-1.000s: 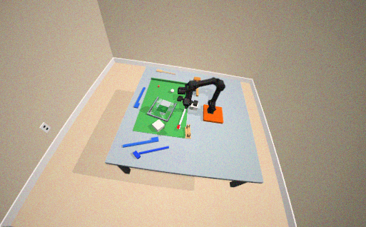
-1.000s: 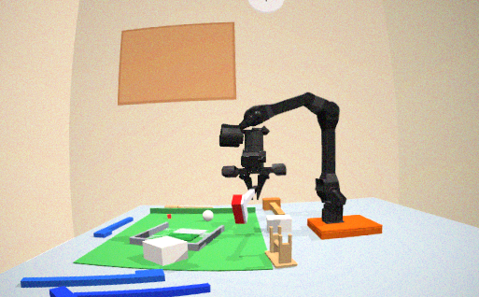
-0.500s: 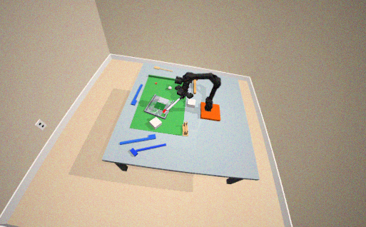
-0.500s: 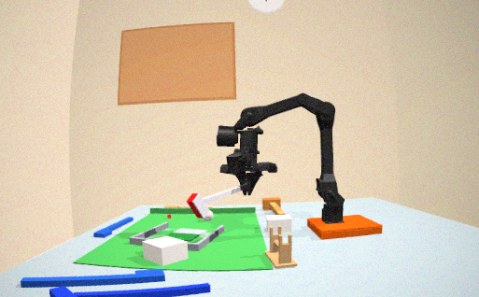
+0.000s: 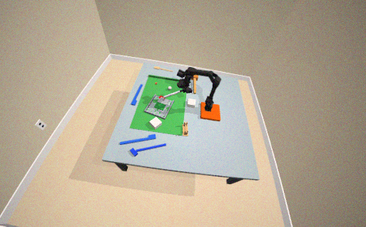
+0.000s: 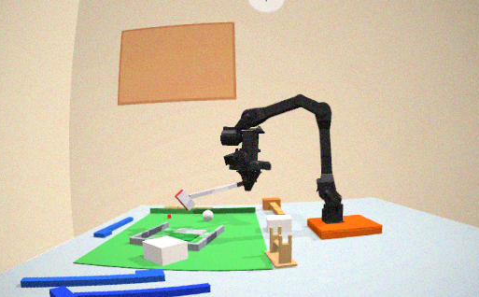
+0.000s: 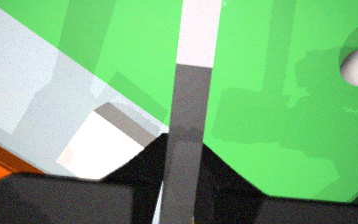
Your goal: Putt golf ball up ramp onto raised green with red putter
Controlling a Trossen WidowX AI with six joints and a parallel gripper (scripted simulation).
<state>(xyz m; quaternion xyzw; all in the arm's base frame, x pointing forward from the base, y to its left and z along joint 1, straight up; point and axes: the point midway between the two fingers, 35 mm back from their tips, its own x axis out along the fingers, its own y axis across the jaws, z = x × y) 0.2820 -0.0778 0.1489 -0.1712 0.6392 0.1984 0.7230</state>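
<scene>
The black parallel-jaw gripper (image 6: 247, 186) is clamped on the grey grip end of the slim red-headed putter (image 6: 209, 191), a straight pale shaft ending in a flat blocky head edged in red. The putter is lifted off the flat green felt-like mat (image 6: 237, 247), slanting down toward 8 o'clock from the gripper in the exterior view, its head hanging in the air above the mat. In the wrist view the shaft runs straight up toward 12 o'clock between the dark fingers.

The small smooth white golf ball (image 6: 207, 215) sits on the mat, just at 4 o'clock of the putter head in the exterior view, apparently apart from it. The square grey-walled raised green (image 6: 181, 233), with its darker green centre, lies nearer the camera.

The matte black jointed arm (image 6: 321, 135) rises upright from its flat orange base plate (image 6: 345, 227), bends at the elbow, then reaches across and points the wrist down.
</scene>
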